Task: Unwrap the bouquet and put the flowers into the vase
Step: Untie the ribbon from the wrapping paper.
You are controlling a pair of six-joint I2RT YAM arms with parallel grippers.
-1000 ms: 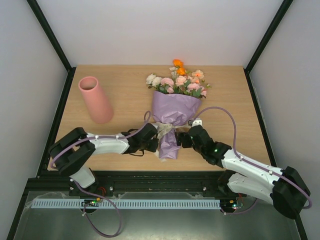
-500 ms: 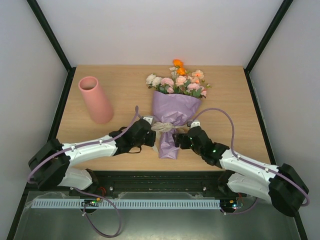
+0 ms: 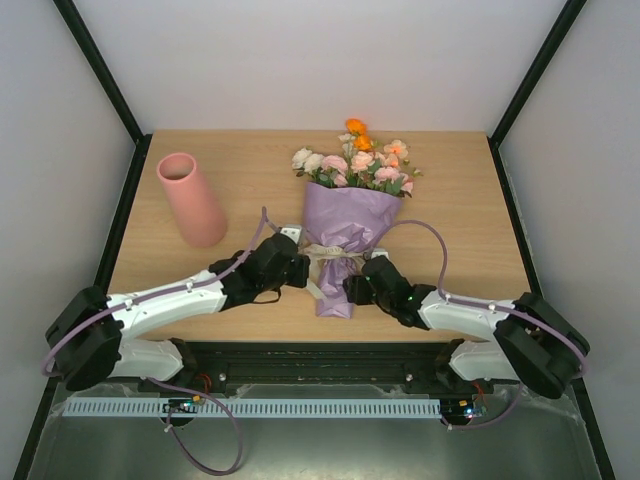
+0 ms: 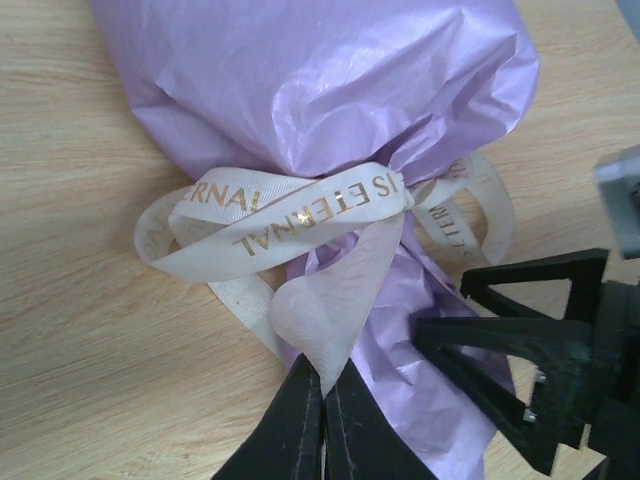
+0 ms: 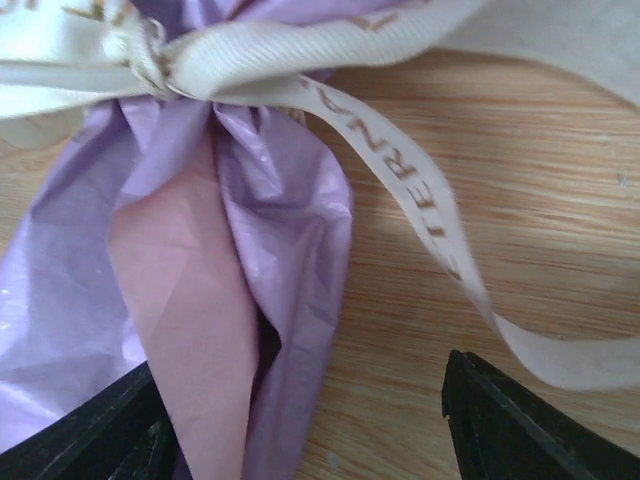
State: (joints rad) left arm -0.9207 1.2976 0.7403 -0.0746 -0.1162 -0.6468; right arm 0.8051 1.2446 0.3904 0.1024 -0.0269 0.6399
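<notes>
**Bouquet tied, flat on counter; left tool on ribbon tail**

Top view: bouquet (image 3: 345, 228) lies mid-counter (image 3: 460, 200), its tapered end toward the arms. The flowers (image 3: 360, 160) fan out at the far end, with the orange blooms farthest. Vase (image 3: 190, 200) stands upright to the left, well apart from the bouquet. Left tool (image 3: 302, 272) sits at the cream ribbon (image 3: 328, 254) and right tool (image 3: 350, 289) at the wrapper's narrow tail, one on each side.

Left wrist: ribbon (image 4: 290, 215) is knotted round the neck of the lilac wrapping paper (image 4: 320, 80), gold lettering showing. Left tool (image 4: 322, 420) has its fingers pressed together on the end of one loose ribbon tail. Right tool's black fingers (image 4: 520, 340) sit just beside the paper's lower end.

Right wrist: right tool (image 5: 300, 430) has its fingers spread wide. The paper tail (image 5: 200, 300) lies between them, unclamped. One ribbon tail (image 5: 420, 210) trails across the bare wood toward the right finger.
</notes>
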